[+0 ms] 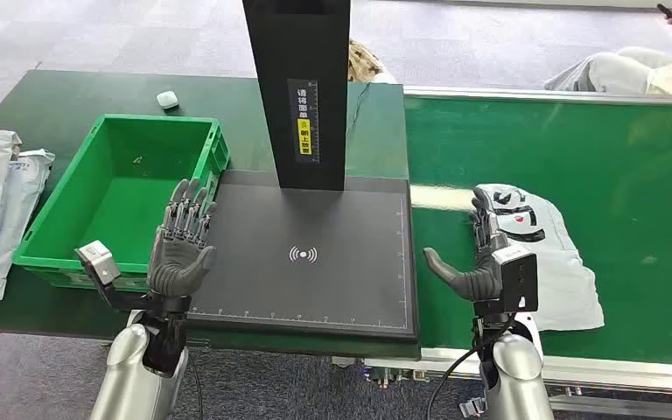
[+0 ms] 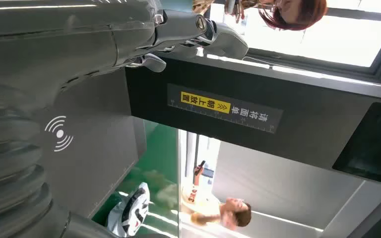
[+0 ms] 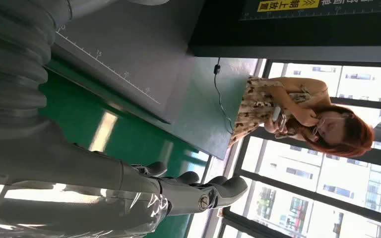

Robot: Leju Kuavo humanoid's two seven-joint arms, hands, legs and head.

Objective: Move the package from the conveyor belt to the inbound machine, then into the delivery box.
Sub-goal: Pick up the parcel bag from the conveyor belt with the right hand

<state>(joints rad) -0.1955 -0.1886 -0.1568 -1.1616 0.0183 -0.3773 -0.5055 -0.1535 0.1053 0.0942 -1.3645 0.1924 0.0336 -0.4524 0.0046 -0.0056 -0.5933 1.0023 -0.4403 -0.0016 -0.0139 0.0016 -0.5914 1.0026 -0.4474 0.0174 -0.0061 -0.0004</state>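
The package (image 1: 553,262), a flat white-grey bag with black print, lies on the green conveyor belt (image 1: 630,157). My right hand (image 1: 483,258) is open with fingers straight, standing at the bag's left edge, thumb pointing toward the machine. The right wrist view has that hand's own shiny cover. My left hand (image 1: 182,245) is open, fingers up, over the left edge of the inbound machine's black plate (image 1: 315,289), beside the green delivery box (image 1: 114,188). In the left wrist view its fingers (image 2: 198,27) point up beside the machine's black post (image 2: 258,124).
The machine's post (image 1: 302,87) rises at the back of the plate. Several white bags (image 1: 0,201) lie left of the box, which holds nothing. A small white object (image 1: 167,99) sits behind it. A person (image 1: 630,70) sits beyond the belt, another behind the table (image 3: 297,114).
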